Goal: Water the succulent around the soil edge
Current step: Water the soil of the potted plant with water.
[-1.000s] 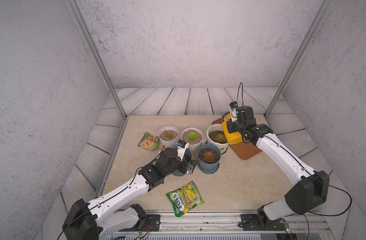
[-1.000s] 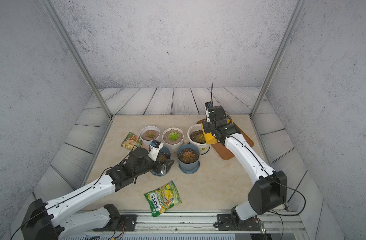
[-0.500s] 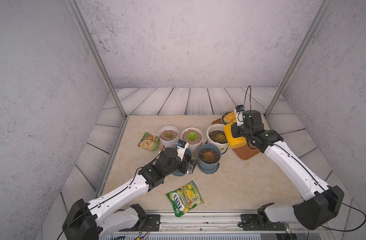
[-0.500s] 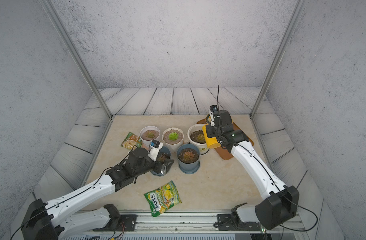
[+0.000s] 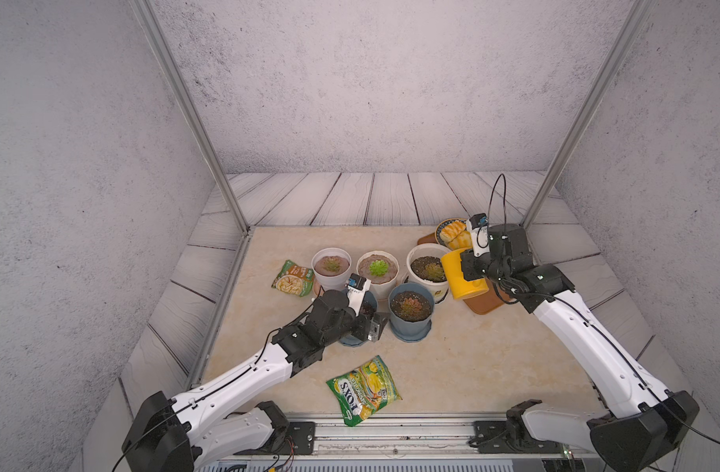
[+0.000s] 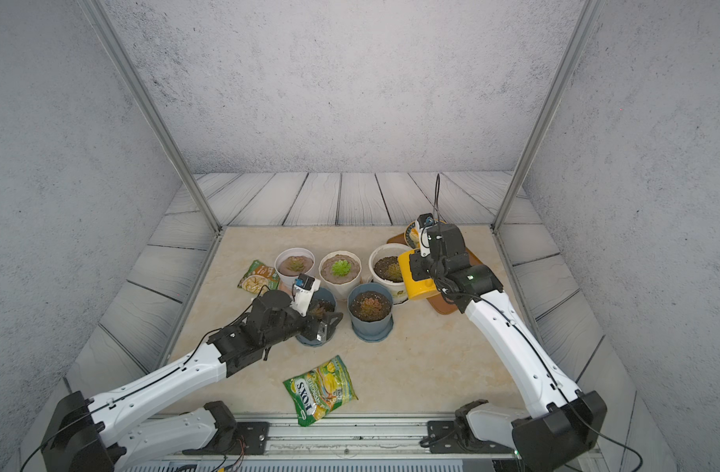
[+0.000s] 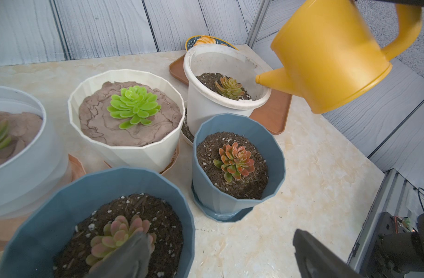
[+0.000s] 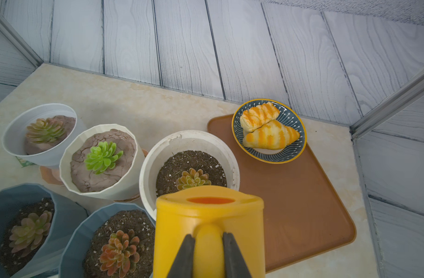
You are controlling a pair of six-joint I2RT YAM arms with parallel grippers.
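Note:
A yellow watering can (image 5: pixel 462 274) (image 6: pixel 417 280) hangs in the air at the right side of a round white pot (image 5: pixel 416 253). My right gripper (image 8: pixel 208 237) is shut on the can's handle. The can is tilted, and its spout (image 7: pixel 271 80) reaches just over the white pot's rim (image 7: pixel 261 97). An olive succulent (image 8: pixel 192 179) grows in dark soil in that pot. My left gripper (image 7: pixel 218 233) is open and low, astride the wall of the near blue pot (image 7: pixel 182 204). One of its fingers (image 7: pixel 134 250) lies over that pot's pink succulent (image 7: pixel 114 231).
A second blue pot (image 5: pixel 411 323) stands in front of the white one. A cream pot with a bright green succulent (image 5: pixel 377 267) and a white pot (image 5: pixel 331 282) stand to its left. A brown tray (image 8: pixel 302 204) holds a plate of pastries (image 8: pixel 290 154). Snack bags (image 5: pixel 364 390) (image 5: pixel 293 278) lie on the table.
My right arm has swung outward to the right, turning the can, which stays beside the white pot. The left arm has not moved.

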